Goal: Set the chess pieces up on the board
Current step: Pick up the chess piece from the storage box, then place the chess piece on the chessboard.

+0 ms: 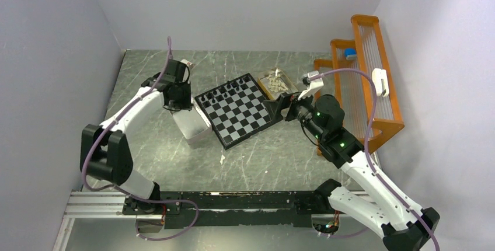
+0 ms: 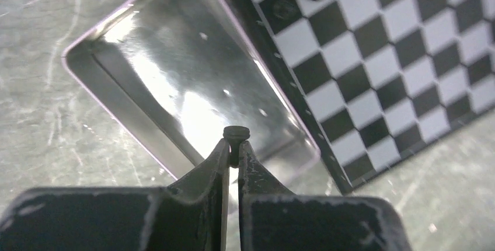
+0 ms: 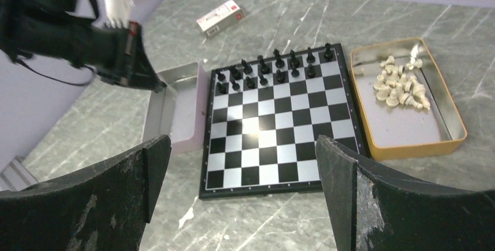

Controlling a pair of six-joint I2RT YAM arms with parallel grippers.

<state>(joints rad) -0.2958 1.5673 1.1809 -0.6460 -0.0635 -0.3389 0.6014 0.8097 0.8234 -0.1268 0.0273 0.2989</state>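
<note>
Risks noted: the board (image 1: 239, 108) could be shoved, or the black chessmen (image 3: 262, 67) lined in two rows at one edge toppled, by an off-centre set-down. The black piece (image 2: 236, 132), clamped near its top by the left gripper (image 2: 233, 152) above the white box (image 2: 93, 82), could be dropped. The right gripper (image 3: 242, 146) is spread wide, empty. Only specks are seen in the box; cream-white pieces (image 3: 400, 87) are piled in the tan tray (image 3: 461, 128).

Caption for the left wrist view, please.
Left gripper shut on a black chess piece over the metal tin, board beside it.
</note>
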